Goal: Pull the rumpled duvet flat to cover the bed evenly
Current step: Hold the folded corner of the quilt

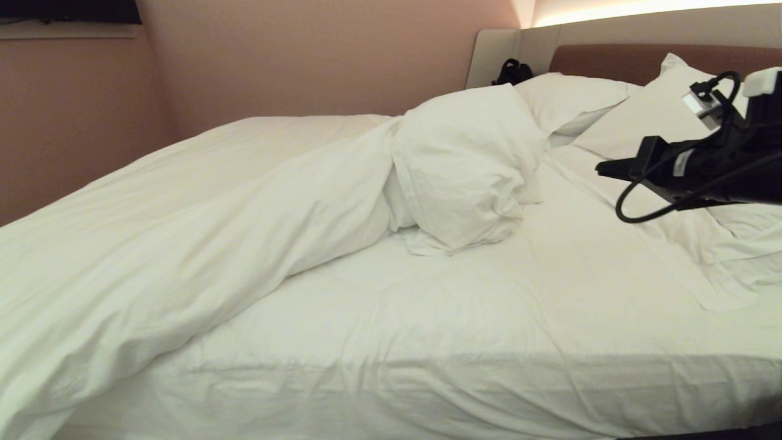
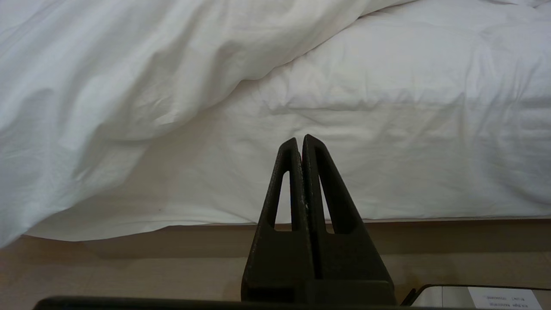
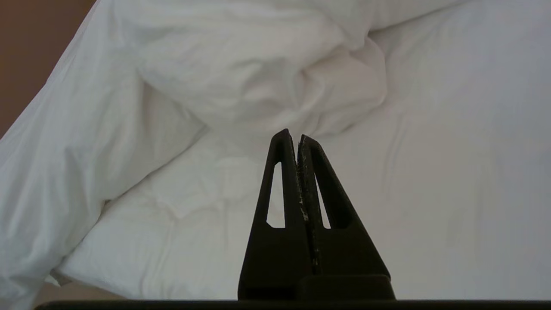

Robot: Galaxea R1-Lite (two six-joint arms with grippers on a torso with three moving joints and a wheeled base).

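Against a plain pinkish wall (image 1: pixel 293 55), the bed (image 1: pixel 550 391): white-sheeted mattress, brown padded headboard (image 1: pixel 605 61) in a beige surround, two plump white pillows (image 1: pixel 647 116) at its head. The duvet (image 1: pixel 201 208), thick, puffy and wrinkled white cotton, lies bunched along the left half, its top end rolled into a lump mid-bed, leaving the right half bare. Right tool (image 3: pixel 297 137) hangs above the bare sheet, fingers pressed together and empty; left tool (image 2: pixel 300 140) sits low beside the mattress edge, likewise closed on nothing.
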